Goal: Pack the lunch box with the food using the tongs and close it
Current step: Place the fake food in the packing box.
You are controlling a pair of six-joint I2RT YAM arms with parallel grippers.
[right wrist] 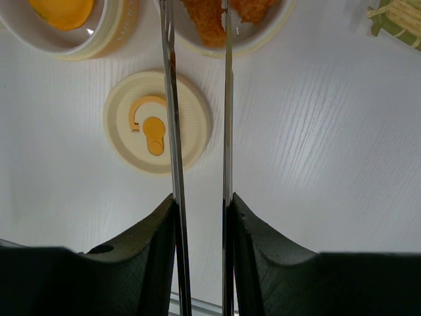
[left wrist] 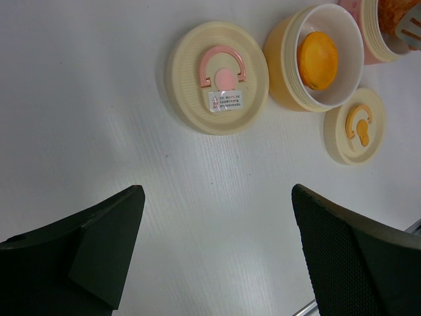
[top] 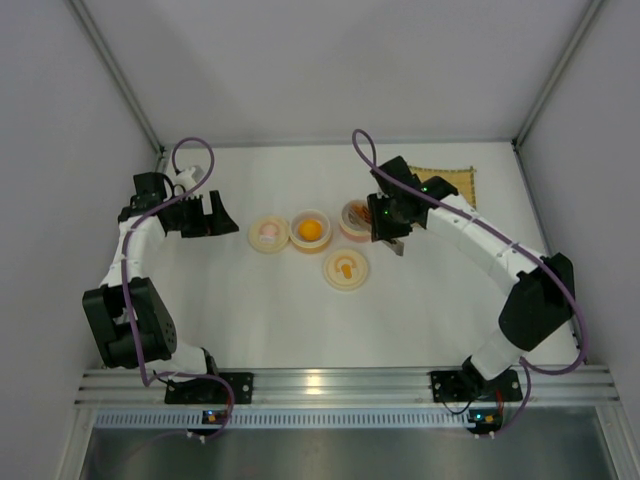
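The left arm (top: 130, 245) and the right arm (top: 485, 238) are both made of smooth white tubes joined by chunky black blocks, and a thin purple cable (top: 192, 140) runs in loops along each one. Each arm stands on a flat black foot (top: 205, 385) with a little box (top: 483, 418) below it that shows tiny green and orange lights, and small green lights (top: 381, 210) glow near the far end of the right arm. The left gripper (left wrist: 217, 197) and the right gripper (right wrist: 200, 201) have thick black fingers (left wrist: 355, 257) shaped like wedges, and one finger has a bumpy, dotted face.
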